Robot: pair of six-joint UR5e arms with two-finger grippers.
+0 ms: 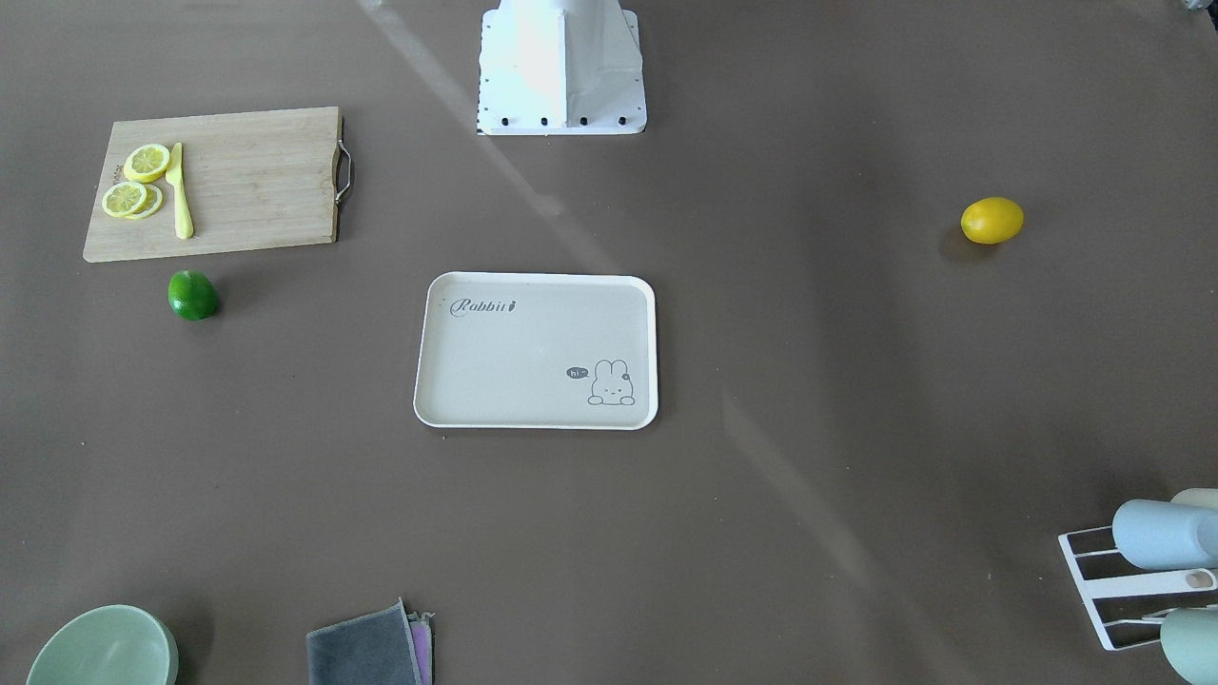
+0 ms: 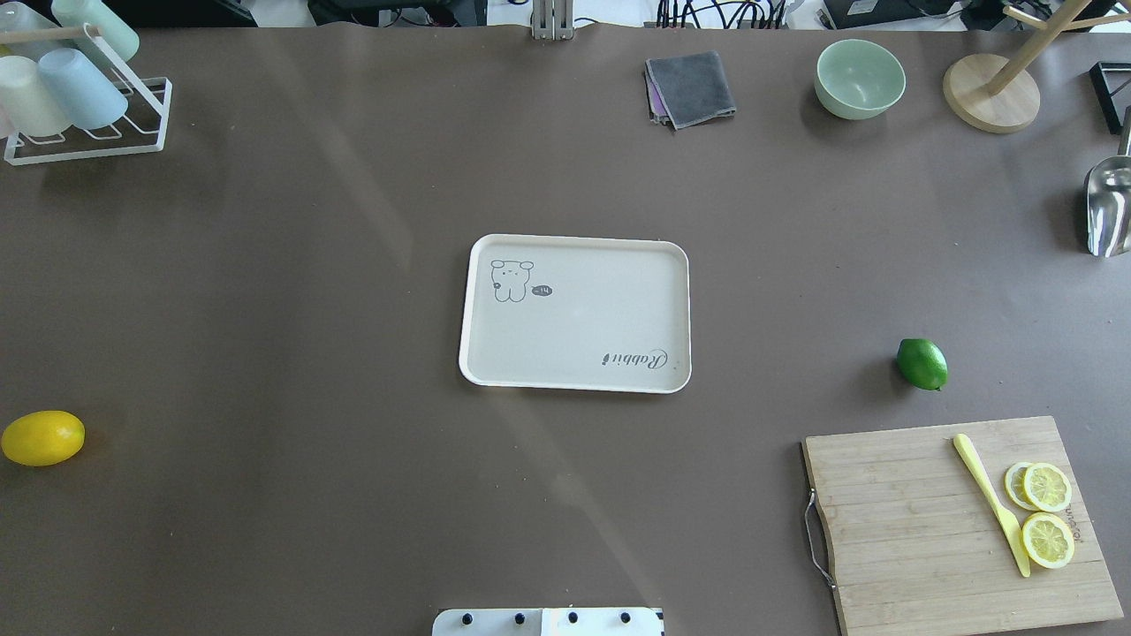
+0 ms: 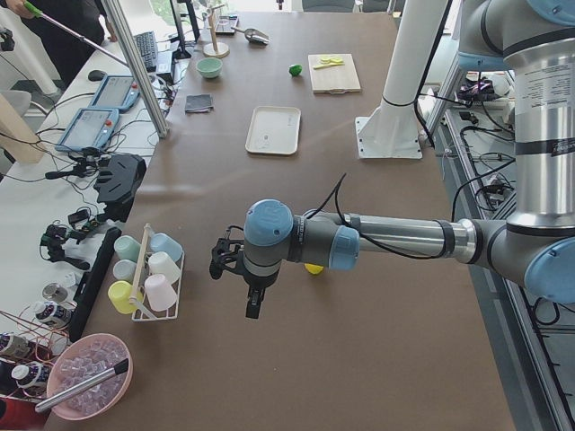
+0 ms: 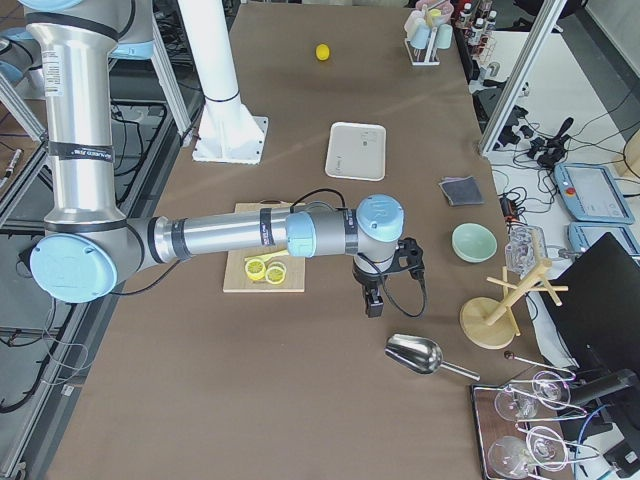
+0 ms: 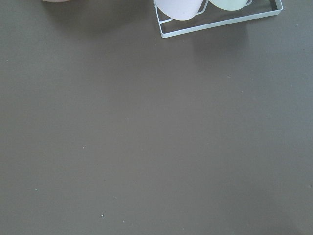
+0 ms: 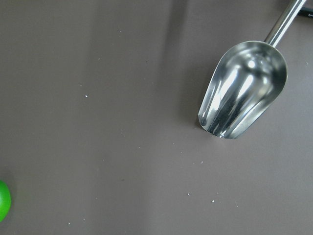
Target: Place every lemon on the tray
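Note:
The cream tray (image 1: 519,357) with "Rabbit" lettering lies empty at the table's middle, also in the overhead view (image 2: 583,318). The yellow lemon (image 2: 42,437) lies far to the robot's left, on the right in the front-facing view (image 1: 992,220). The green lemon (image 2: 922,363) lies to the right beside the cutting board and shows at the right wrist view's left edge (image 6: 2,200). My left gripper (image 3: 253,303) hangs above the table near the yellow lemon (image 3: 314,268). My right gripper (image 4: 372,298) hangs past the board. Both show in other views, but I cannot tell open or shut.
A wooden cutting board (image 2: 954,521) holds lemon slices (image 2: 1045,512) and a yellow knife (image 2: 991,502). A green bowl (image 2: 859,78), grey cloth (image 2: 691,87), wooden stand (image 2: 990,93) and metal scoop (image 6: 243,88) sit along the far and right edges. A cup rack (image 2: 71,97) stands far left.

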